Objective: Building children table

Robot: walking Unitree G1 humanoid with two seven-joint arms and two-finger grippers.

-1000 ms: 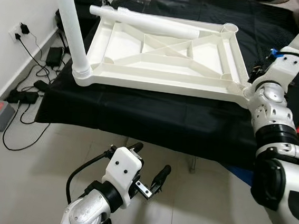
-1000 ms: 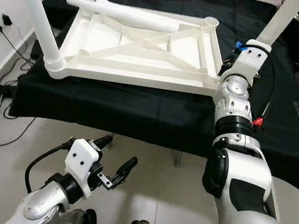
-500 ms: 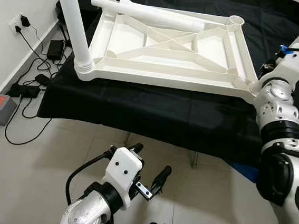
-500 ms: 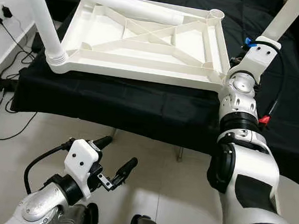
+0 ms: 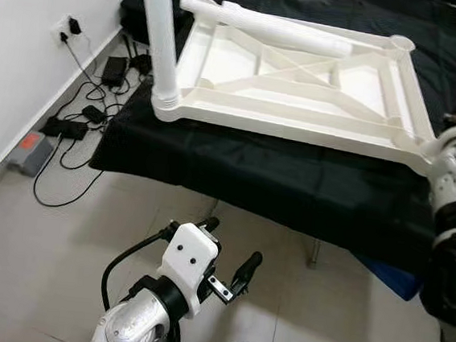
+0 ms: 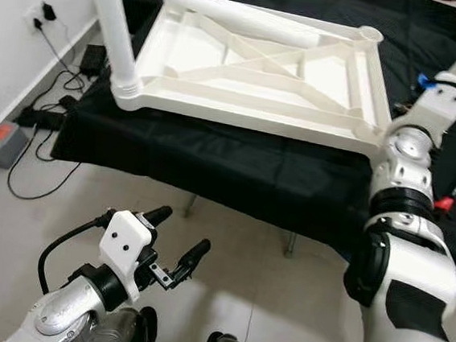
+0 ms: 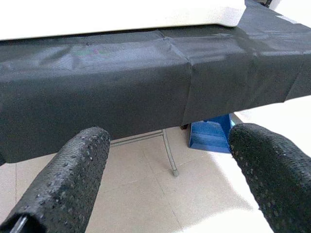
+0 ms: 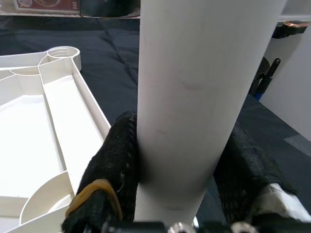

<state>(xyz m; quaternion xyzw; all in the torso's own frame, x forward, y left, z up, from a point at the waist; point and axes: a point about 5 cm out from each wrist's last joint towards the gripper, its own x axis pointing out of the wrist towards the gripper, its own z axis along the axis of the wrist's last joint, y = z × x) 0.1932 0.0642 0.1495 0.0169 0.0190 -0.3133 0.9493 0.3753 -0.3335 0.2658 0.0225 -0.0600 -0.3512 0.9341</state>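
Overall, you have a stiff, light-looking white plastic tabletop (image 6: pixel 253 76) lying underside-up on the black-draped bench (image 6: pixel 236 168), a loose leg (image 6: pixel 235 16) resting across its far edge. Your right gripper (image 8: pixel 177 160) is clamped round a smooth, probably slippery upright leg (image 8: pixel 204 73) at the near right corner, so keep hold low by the socket. Your left gripper (image 5: pixel 226 256) hangs spread wide, holding nothing.

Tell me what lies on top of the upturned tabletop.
A loose white leg lies across the far edge of the tabletop. One leg stands in the near left corner; the right gripper is shut on another leg. The black cloth hides what is beneath.
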